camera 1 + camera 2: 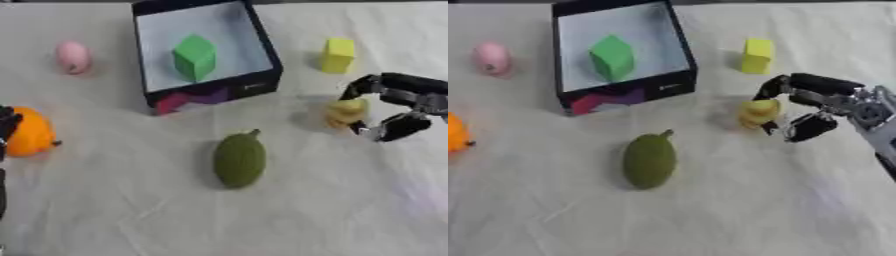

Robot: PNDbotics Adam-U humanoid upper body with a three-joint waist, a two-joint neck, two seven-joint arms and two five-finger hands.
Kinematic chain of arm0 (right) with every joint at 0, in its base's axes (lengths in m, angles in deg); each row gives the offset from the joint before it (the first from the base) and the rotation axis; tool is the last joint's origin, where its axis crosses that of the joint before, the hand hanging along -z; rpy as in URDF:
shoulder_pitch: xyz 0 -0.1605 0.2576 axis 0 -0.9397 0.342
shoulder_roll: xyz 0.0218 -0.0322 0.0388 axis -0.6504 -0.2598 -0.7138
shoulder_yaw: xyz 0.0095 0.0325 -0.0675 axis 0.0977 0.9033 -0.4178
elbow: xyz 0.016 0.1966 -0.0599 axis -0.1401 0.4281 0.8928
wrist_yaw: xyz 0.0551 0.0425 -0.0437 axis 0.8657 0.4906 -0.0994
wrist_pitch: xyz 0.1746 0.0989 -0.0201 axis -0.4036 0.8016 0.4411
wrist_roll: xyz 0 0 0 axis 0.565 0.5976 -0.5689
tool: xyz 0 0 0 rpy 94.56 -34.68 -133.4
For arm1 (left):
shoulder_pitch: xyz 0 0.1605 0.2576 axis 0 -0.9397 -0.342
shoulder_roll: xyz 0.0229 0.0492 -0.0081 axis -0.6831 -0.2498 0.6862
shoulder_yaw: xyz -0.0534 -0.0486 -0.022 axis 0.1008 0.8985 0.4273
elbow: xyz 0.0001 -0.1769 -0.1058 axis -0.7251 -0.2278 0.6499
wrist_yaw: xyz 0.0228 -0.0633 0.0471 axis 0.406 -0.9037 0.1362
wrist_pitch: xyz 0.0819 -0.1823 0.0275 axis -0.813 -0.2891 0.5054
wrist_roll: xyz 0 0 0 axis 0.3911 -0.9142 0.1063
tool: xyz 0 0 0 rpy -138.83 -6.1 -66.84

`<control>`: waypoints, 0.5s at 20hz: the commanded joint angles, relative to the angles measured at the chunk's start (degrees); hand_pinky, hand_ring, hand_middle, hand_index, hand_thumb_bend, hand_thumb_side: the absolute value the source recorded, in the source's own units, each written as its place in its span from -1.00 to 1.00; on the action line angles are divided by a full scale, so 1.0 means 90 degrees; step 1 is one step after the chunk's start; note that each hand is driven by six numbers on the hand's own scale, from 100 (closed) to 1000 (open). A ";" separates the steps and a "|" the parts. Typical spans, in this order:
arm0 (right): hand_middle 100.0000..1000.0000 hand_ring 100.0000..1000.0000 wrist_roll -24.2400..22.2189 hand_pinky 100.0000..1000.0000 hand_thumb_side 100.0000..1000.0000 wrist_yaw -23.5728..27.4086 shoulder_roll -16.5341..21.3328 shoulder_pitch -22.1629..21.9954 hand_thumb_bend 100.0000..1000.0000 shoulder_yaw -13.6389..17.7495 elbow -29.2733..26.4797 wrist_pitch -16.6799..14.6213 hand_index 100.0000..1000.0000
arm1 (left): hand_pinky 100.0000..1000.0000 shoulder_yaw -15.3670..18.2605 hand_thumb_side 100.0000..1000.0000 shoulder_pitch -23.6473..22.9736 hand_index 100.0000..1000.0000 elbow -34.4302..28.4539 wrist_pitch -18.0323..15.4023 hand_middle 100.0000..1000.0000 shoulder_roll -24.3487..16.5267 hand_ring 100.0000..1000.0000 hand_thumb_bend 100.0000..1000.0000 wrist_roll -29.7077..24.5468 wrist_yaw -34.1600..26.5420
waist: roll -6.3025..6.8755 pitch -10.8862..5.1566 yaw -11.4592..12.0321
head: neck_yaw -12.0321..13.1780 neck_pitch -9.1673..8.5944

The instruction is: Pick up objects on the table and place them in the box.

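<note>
Curling in from the side, the right hand (811, 107) has fingers above and thumb below a small yellow lumpy thing (758, 113) – looks pinched, sitting on the white cloth (710, 210). Just beyond the hand sits a yellow block (757, 55); further off to its left is the box (262, 47) with a green block (194, 57) inside. Nearer, left of the hand, lies a green oval fruit (239, 160). Way across – an orange fruit (31, 132) touching the left hand (7, 125), fingers unclear, and a pink egg shape (73, 56).

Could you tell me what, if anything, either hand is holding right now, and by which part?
The right hand has fingers and thumb curled round the small yellow object, gripping its right side. The left hand holds nothing.
</note>
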 commanded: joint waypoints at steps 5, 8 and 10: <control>-0.19 0.26 0.0233 0.48 -0.91 0.0322 0.0395 0.0068 -1.00 0.0146 -0.0422 0.0036 0.17 | 0.89 0.0045 0.77 0.0022 0.43 -0.0095 0.0001 0.33 -0.0133 0.48 -0.85 0.0001 0.0030 | -0.0062 -0.0090 -0.0023 | -0.0006 -0.0027; -0.21 0.22 0.0368 0.45 -0.93 0.0382 0.0541 0.0165 -1.00 0.0228 -0.0650 -0.0019 0.15 | 0.88 0.0047 0.77 0.0009 0.43 -0.0094 -0.0002 0.33 -0.0150 0.48 -0.85 0.0009 0.0024 | -0.0065 -0.0131 -0.0006 | -0.0013 -0.0005; -0.20 0.21 0.0496 0.45 -0.94 0.0561 0.0605 0.0318 -1.00 0.0321 -0.0774 -0.0020 0.15 | 0.88 0.0048 0.77 -0.0001 0.43 -0.0089 -0.0003 0.33 -0.0156 0.48 -0.85 0.0015 0.0015 | -0.0069 -0.0161 0.0007 | -0.0024 0.0013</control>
